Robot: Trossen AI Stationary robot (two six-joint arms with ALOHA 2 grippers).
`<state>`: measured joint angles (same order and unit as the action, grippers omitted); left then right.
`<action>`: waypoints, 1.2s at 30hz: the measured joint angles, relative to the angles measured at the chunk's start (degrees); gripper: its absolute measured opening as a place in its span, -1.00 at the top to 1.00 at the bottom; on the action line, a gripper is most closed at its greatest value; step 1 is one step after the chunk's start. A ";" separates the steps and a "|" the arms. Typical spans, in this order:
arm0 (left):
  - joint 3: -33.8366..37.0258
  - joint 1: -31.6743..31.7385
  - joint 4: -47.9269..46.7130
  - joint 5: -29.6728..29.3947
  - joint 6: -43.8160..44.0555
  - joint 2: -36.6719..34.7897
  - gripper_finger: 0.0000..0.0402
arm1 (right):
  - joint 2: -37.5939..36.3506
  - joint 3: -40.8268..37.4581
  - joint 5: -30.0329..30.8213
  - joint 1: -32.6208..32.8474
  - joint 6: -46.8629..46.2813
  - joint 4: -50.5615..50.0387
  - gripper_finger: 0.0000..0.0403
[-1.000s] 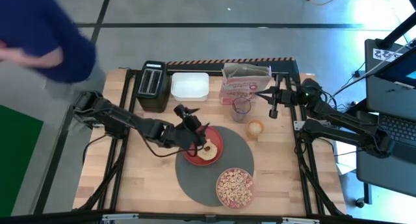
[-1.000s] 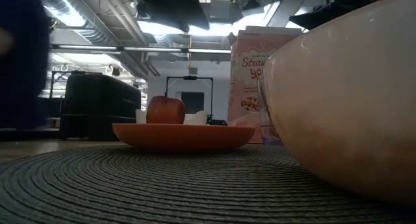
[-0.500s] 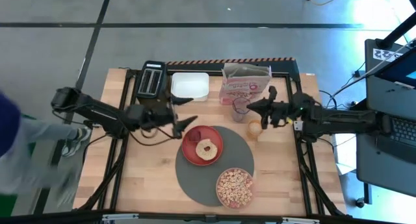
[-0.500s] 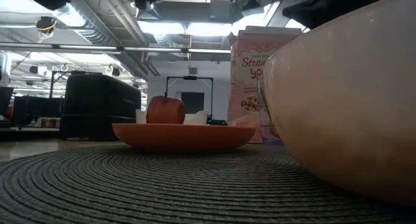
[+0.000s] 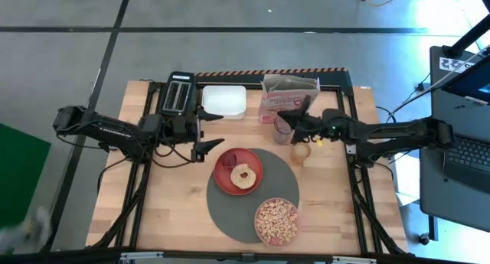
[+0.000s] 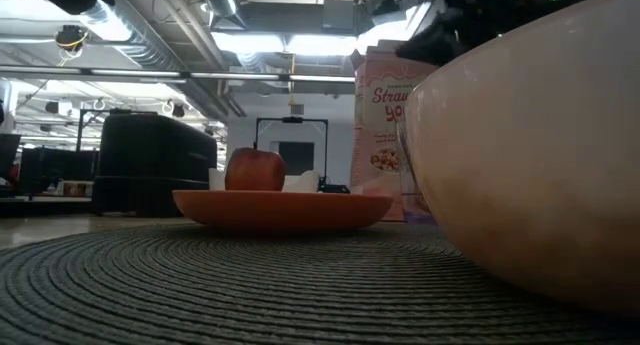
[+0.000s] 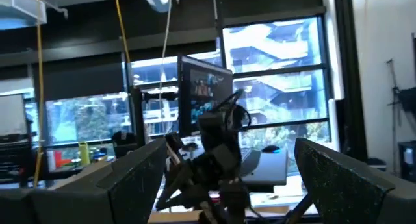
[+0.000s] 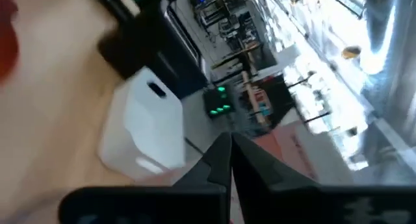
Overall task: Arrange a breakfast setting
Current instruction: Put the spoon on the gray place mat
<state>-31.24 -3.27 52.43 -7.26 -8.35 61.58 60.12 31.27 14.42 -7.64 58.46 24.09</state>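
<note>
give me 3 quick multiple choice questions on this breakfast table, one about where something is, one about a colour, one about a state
1. Where does the round toast lie?
A. on the red plate
B. in the toaster
C. on bare wood

2. What colour is the mat?
A. green
B. dark grey
C. white

3. What is in the bowl?
A. nothing
B. cereal
C. a spoon only

Key:
1. A: the high view shows the toast on the red plate, beside the dark-red fruit piece.
2. B: the round mat under plate and bowl is dark grey.
3. B: the bowl is full of pale cereal pieces.
</note>
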 joint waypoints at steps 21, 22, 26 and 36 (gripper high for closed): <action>-0.02 0.00 -13.31 -8.56 -2.75 -10.53 -0.66 | 3.09 1.85 1.92 -0.30 -38.01 -9.98 0.27; -0.02 0.00 -13.26 -8.56 -2.73 -10.53 -0.66 | 3.30 1.85 1.81 -0.30 -38.90 -10.14 0.27; -0.02 0.00 -13.25 -8.56 -2.75 -10.53 -0.66 | 4.91 1.85 1.47 -0.28 -42.80 -9.85 0.30; -0.02 0.00 -13.40 -8.60 -2.77 -10.53 -0.66 | 11.41 1.85 1.75 -0.28 -45.57 -3.73 0.41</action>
<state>-31.27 -3.27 39.03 -15.86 -11.11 51.05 71.53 33.12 16.17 -7.92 12.90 20.36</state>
